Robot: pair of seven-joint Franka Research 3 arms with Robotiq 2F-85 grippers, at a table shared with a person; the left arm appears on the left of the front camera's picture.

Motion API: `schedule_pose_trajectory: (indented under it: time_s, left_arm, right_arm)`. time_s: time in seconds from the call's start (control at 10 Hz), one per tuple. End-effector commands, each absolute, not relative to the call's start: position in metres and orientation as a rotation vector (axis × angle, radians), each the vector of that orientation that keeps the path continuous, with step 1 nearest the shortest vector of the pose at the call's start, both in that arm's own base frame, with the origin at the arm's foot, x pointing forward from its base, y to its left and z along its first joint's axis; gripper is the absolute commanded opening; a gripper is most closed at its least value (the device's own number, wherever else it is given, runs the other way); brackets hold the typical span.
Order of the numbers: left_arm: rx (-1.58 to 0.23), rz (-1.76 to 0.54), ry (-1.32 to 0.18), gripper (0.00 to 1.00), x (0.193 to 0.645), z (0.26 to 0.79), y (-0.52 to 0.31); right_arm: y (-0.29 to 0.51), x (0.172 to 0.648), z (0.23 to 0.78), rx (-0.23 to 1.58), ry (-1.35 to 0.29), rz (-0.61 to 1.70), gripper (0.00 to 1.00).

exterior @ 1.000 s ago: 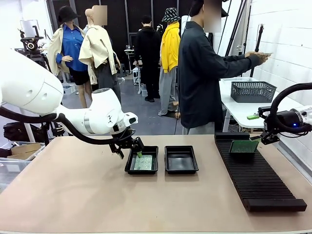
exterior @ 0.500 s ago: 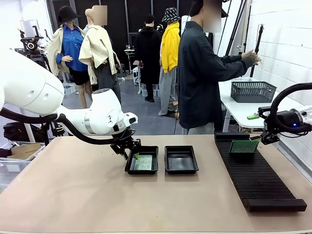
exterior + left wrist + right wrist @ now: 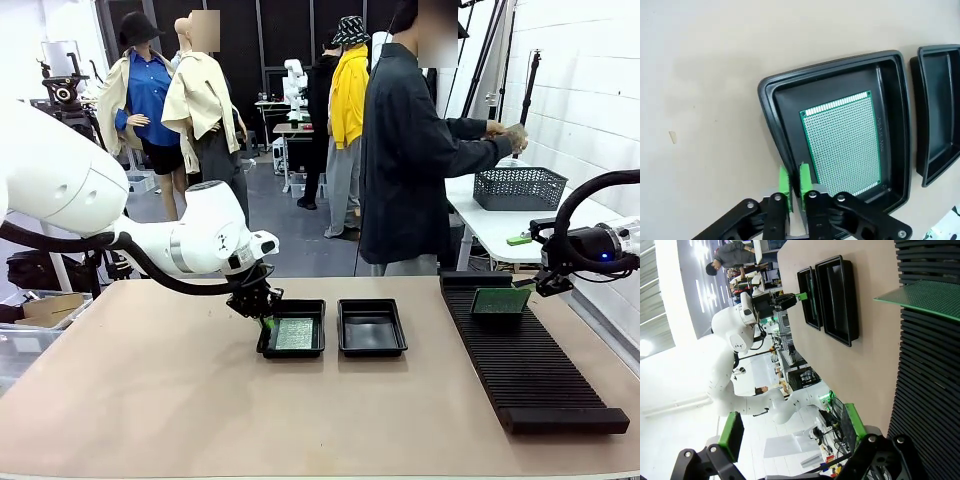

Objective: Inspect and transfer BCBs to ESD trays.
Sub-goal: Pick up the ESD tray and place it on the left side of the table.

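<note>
A green BCB (image 3: 295, 333) (image 3: 844, 148) lies flat in the left ESD tray (image 3: 268, 345) (image 3: 771, 103). My left gripper (image 3: 263, 304) (image 3: 794, 179) hangs over that tray's left rim, shut, its green pads nearly together with no board between them. I cannot tell whether it touches the rim. The right ESD tray (image 3: 371, 349) (image 3: 920, 105) beside it holds nothing. A second BCB (image 3: 500, 299) (image 3: 927, 299) stands in the black slotted rack (image 3: 530, 375). My right gripper (image 3: 546, 283) (image 3: 790, 432) is open just right of that board.
A person (image 3: 410, 160) stands at the table's far side, turned toward a white side table with a grey mesh basket (image 3: 518, 187), hands raised near the wall. The tan tabletop (image 3: 150, 400) is bare at the front and left.
My left gripper closed at the tray's left rim, leaving the board in the tray. The person's hands drew back. The right arm has not moved.
</note>
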State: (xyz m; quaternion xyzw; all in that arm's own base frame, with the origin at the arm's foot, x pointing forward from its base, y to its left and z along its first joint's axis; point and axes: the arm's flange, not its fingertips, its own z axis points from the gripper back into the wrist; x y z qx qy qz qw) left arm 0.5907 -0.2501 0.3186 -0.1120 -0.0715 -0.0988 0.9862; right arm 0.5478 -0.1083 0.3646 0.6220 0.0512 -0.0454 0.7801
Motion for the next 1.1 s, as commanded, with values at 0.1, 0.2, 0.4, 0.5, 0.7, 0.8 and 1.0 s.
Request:
schedule_pose_trajectory:
  time_s: [0.1,0.2,0.4,0.5,0.7,0.8,1.0]
  left_arm:
    - [-0.226,-0.204,-0.154,0.00,0.590,0.320,-0.253]
    - [-0.226,-0.204,-0.154,0.00,0.590,0.320,-0.253]
    - [-0.226,-0.204,-0.154,0.00,0.590,0.320,-0.253]
    - [-0.226,-0.204,-0.154,0.00,0.590,0.320,-0.253]
    - [-0.225,-0.204,-0.145,0.00,0.590,0.319,-0.253]
    - [-0.205,-0.199,-0.157,0.00,0.588,0.322,-0.240]
    - [-0.245,-0.189,-0.157,0.00,0.582,0.328,-0.207]
  right_arm:
    - [-0.107,0.548,0.365,1.341,0.116,-0.092,1.00]
    - [-0.107,0.548,0.365,1.341,0.116,-0.092,1.00]
    - [-0.107,0.548,0.365,1.341,0.116,-0.092,1.00]
    - [-0.107,0.548,0.365,1.341,0.116,-0.092,1.00]
    - [-0.107,0.548,0.365,1.341,0.116,-0.092,1.00]
    - [-0.107,0.548,0.365,1.341,0.116,-0.092,1.00]
    - [-0.107,0.548,0.365,1.341,0.116,-0.092,1.00]
